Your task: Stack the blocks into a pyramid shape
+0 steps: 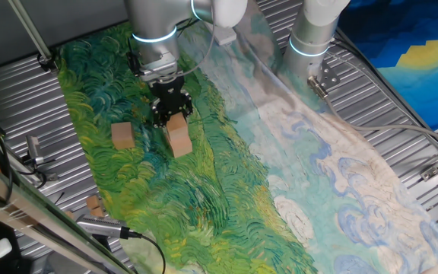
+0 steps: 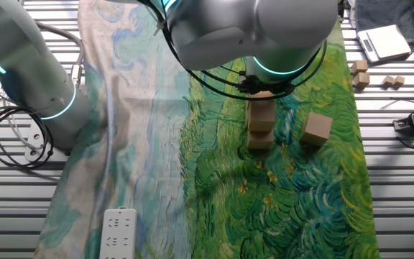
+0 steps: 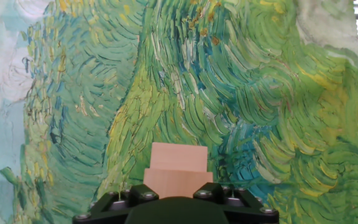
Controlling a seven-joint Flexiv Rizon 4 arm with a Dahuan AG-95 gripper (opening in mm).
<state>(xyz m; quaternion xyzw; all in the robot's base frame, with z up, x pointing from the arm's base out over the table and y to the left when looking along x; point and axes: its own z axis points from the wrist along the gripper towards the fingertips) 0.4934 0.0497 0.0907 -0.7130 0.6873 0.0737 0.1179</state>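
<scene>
A short column of blocks (image 2: 261, 124) stands upright near the middle of the green half of the table (image 1: 401, 122), its long axis vertical; the other fixed view shows what look like three cubes piled, slightly out of line. The tool (image 1: 172, 114) sits over the top of the column; whether its black fingers (image 3: 123, 200) are clamped on the top cube or just parted beside it, I cannot tell. One lone block (image 1: 123, 136) rests a short way from the column, turned a bit askew. A painted cloth (image 3: 241, 87) of swirling greens and pale blues covers the ribbed metal table. More small wooden cubes (image 2: 359, 73) lie off the cloth by one corner, and a white power strip (image 2: 119, 234) lies on the cloth's pale end.
</scene>
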